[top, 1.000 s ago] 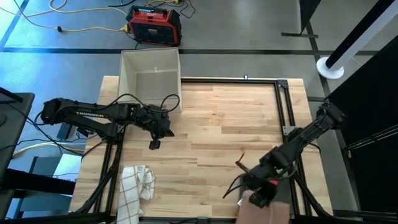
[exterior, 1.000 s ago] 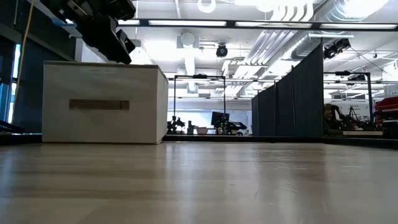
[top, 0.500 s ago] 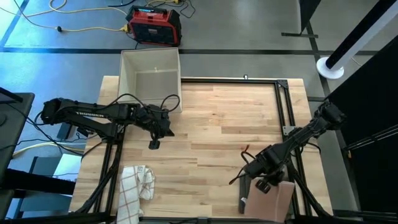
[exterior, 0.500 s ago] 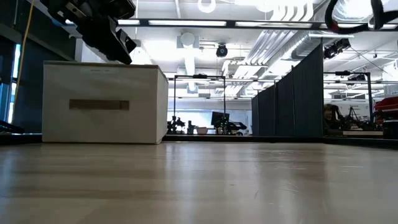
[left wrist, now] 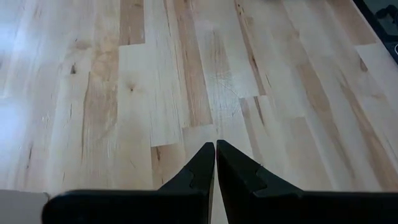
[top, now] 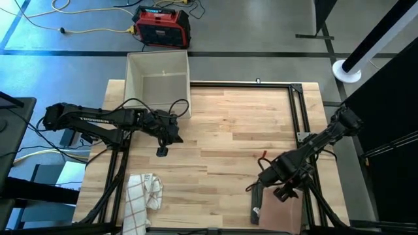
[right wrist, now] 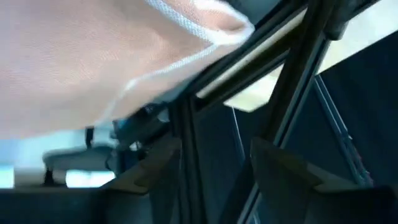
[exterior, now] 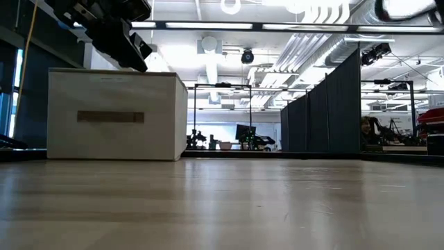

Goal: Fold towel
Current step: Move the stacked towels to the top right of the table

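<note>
A pink towel [top: 282, 212] lies at the table's near right edge, partly over the black frame rail. In the right wrist view its white-stitched hem [right wrist: 186, 56] shows ahead of the fingers. My right gripper [top: 286, 189] [right wrist: 217, 165] hovers just beyond the towel's far side, open, with nothing between its fingers. My left gripper [top: 162, 151] [left wrist: 215, 152] hangs shut over bare wood on the left half of the table. A white checked towel [top: 144, 194] lies crumpled at the near left edge.
A white open box [top: 158, 83] [exterior: 114, 114] stands at the far left of the table. A black frame [top: 297, 104] runs along the far and right sides. The wood between the two arms [top: 222, 137] is bare.
My right gripper has gone from over the pink towel toward the table's far edge and a little right. The towel, bunched under the gripper a second ago, now lies more spread out by the near edge.
</note>
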`<state>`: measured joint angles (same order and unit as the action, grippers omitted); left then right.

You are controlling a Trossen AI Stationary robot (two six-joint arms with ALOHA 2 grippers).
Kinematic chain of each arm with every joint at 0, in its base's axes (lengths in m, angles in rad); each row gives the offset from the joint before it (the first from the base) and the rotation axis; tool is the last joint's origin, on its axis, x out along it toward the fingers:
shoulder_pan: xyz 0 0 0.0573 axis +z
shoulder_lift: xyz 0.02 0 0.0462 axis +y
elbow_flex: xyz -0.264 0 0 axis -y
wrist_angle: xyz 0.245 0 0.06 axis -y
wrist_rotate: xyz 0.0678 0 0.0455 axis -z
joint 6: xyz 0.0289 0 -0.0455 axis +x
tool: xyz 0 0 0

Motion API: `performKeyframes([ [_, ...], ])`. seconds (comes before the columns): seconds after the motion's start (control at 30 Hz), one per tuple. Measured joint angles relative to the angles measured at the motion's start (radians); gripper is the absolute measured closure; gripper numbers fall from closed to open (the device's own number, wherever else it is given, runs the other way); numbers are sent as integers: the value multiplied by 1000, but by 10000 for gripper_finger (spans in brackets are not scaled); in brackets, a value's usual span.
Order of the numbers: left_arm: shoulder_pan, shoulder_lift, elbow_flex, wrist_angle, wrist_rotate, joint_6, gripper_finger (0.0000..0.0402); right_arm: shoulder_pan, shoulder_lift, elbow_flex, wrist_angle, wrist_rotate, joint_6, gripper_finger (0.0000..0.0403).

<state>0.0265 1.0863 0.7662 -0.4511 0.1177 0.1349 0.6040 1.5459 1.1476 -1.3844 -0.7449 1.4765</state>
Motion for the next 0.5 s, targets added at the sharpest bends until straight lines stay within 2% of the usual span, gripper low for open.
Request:
performKeyframes([
  [0.07,0,0,0,0,0,0,393,16,0,59,-17,74,83,225],
  [0.17,0,0,0,0,-1,0,393,53,-1,122,158,218,261,238],
  [0.23,0,0,0,0,-8,5,393,84,2,124,306,341,402,260],
  [0.3,1,0,0,0,-24,8,393,121,24,120,365,437,532,299],
  [0.33,4,0,0,0,-25,10,393,139,41,119,374,459,573,320],
  [0.5,21,0,0,0,-32,18,393,181,127,117,422,473,641,360],
])
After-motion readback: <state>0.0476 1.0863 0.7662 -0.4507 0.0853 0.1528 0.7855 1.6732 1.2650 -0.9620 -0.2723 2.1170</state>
